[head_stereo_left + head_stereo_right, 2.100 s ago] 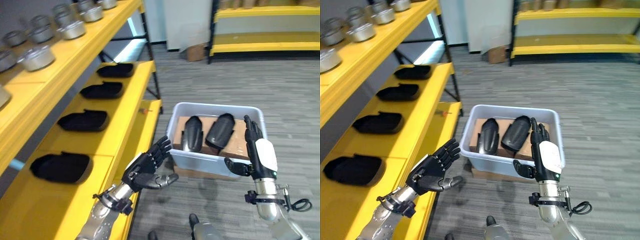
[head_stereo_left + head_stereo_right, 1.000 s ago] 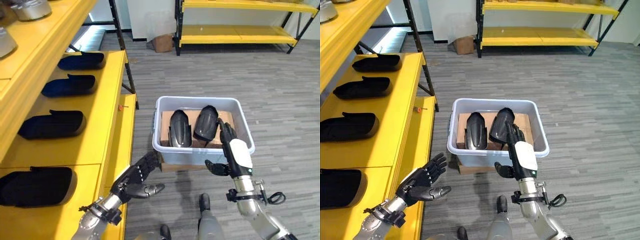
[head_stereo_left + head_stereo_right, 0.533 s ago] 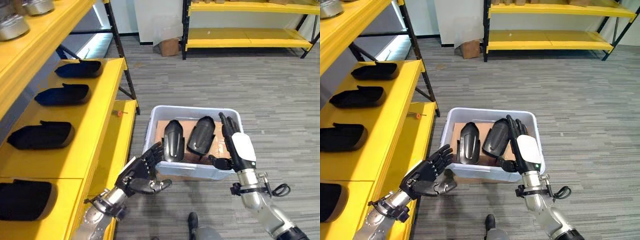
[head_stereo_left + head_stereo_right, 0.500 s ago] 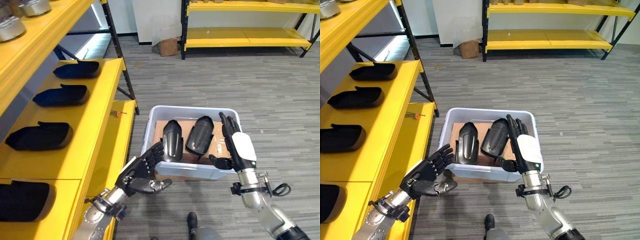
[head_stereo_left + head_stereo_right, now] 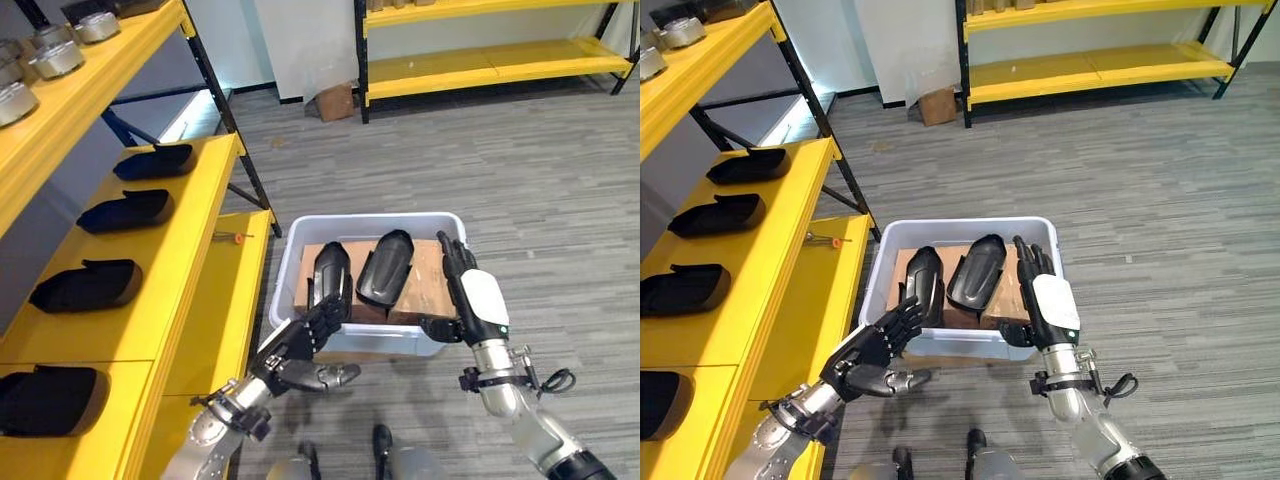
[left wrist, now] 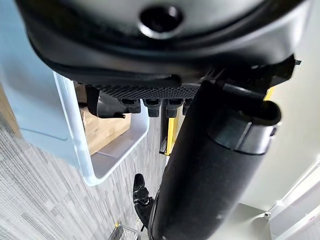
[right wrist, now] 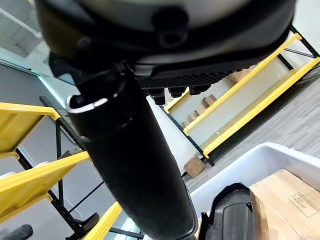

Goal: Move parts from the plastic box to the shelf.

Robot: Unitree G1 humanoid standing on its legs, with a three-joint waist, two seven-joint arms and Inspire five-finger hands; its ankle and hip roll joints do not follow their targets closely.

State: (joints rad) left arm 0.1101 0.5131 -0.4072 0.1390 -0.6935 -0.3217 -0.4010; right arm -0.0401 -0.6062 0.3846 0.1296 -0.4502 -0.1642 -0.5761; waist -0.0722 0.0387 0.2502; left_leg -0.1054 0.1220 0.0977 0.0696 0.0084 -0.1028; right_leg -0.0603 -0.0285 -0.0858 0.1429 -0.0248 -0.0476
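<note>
parts (image 5: 332, 280) lie lengthwise in plastic box (image 5: 296, 243); my left hand (image 5: 296, 348), fingers spread, empty, nearest left part; right hand (image 5: 470, 296) flat, empty, at box's right rim.

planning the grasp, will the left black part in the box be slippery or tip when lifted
The left black part looks like a glossy moulded shell, so probably rigid, light and rather slippery. It leans on cardboard inside the plastic box, so a nudge may slide or rock it.

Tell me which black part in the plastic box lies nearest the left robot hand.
The narrower left-hand part; the left robot hand reaches just before it, while the wider part lies toward the right robot hand.
</note>
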